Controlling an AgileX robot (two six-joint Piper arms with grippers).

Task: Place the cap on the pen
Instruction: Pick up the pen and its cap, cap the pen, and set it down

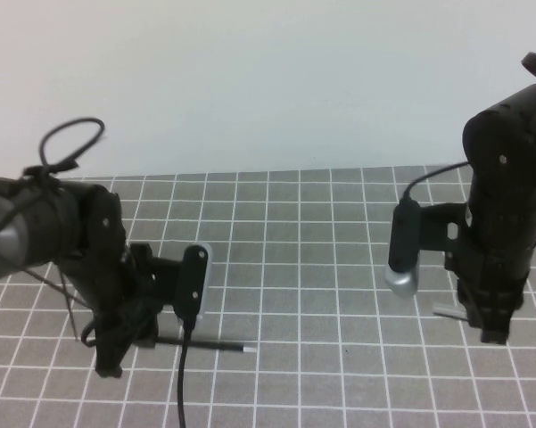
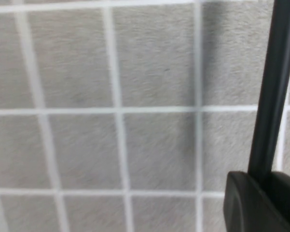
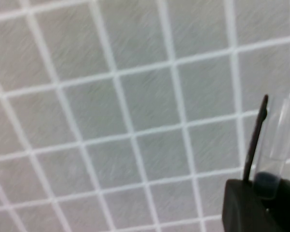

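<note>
Pointing right, level pen (image 1: 210, 343) gripped in left pincer (image 1: 127, 344); cap (image 1: 448, 311) in right pincer (image 1: 490, 326) opposite.

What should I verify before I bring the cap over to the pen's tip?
1. Grip on the pen: ok. The left gripper, low at the left of the mat, is shut on it.
2. Grip on the cap: ok. The right gripper, on the right, is shut on it.
3. The pen's white tip is bare and points toward the cap: ok.
4. The cap's open end faces the pen: cannot tell.
5. Cap and tip on one line: not ok. The cap sits higher in the high view, and a wide gap remains.
6. The grid mat between them is free of obstacles: ok.
</note>
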